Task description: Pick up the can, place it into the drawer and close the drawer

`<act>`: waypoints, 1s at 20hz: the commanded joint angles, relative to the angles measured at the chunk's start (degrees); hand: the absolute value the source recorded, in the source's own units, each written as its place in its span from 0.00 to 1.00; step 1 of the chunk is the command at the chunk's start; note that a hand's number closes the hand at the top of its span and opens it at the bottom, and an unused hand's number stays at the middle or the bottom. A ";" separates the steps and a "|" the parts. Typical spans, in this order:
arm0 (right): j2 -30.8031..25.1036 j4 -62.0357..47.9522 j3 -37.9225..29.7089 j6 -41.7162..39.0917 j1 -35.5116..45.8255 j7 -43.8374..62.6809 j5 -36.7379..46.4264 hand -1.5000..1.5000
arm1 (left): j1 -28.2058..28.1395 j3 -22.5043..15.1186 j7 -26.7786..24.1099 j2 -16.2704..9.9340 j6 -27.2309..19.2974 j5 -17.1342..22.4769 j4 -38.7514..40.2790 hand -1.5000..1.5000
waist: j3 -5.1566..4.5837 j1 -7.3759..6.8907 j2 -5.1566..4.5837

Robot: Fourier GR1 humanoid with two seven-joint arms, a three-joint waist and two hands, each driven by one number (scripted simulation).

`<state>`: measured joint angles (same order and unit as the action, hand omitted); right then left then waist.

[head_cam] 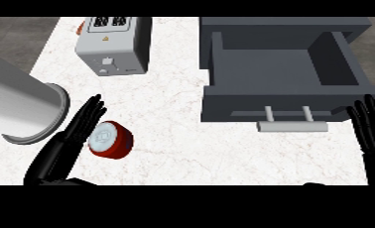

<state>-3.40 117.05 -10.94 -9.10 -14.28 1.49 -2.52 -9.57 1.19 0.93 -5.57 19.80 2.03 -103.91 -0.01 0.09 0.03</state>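
Head view frames a white marbled table (pixel 176 98) seen steeply from above. At the lower left of the frame, the left robot hand (pixel 64 145) is seen with its fingers stretched straight toward the upper right, released and clasping nothing; its fingers lie just beside the can (pixel 110 140), along the can's left side, and whether they touch it cannot be told. The can, red with a pale silver end, is standing upright on the table at the lower left, well apart from the drawer (pixel 282 76). The dark grey drawer is shown pulled open at the right of the frame, its interior exposed and a light grey handle (pixel 291 125) projecting from its front panel toward the lower edge. At the right edge, the right robot hand (pixel 363 128) is shown with straight fingers pointing up, released, resting just beside the drawer's front corner. A silver toaster (pixel 113 46) is placed at the upper left, and a large grey cylindrical container (pixel 29 105) is seen at the left edge.
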 commanded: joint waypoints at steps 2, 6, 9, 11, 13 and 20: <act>0.06 -1.10 -1.49 -0.75 -0.12 -0.87 -1.10 0.00 | -0.20 2.67 -2.45 -1.12 1.63 0.85 3.74 0.00 | 0.01 -0.03 0.00; 0.44 1.64 -0.47 -0.72 0.49 2.38 -0.69 0.00 | -0.12 5.36 -5.58 -2.61 3.49 1.91 5.34 0.00 | 0.00 -0.07 0.01; 0.24 1.48 -1.44 -2.33 -1.91 -0.65 -0.72 0.00 | -1.01 4.31 -14.89 -1.83 2.68 -3.63 13.68 0.00 | -0.01 0.03 0.00; -1.43 -0.66 -3.67 -2.72 1.73 1.18 -3.01 0.00 | 1.34 3.03 -13.83 0.15 0.11 -5.42 15.61 0.00 | 0.00 0.01 -0.01; 2.23 -2.14 -0.72 -1.79 -1.54 -3.92 1.51 0.00 | 1.47 6.74 -11.98 -3.65 4.52 -0.76 15.13 0.00 | 0.01 -0.01 0.00; -1.19 2.04 -4.97 -2.44 2.17 3.75 -2.94 0.00 | 2.73 7.41 -18.48 -3.53 3.03 -4.72 21.58 0.00 | 0.01 0.01 0.01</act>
<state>-3.72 117.96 -13.96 -11.15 -12.71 3.69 -4.18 -7.79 8.45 -15.51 -9.71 23.73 -1.27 -84.80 -0.01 0.08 0.02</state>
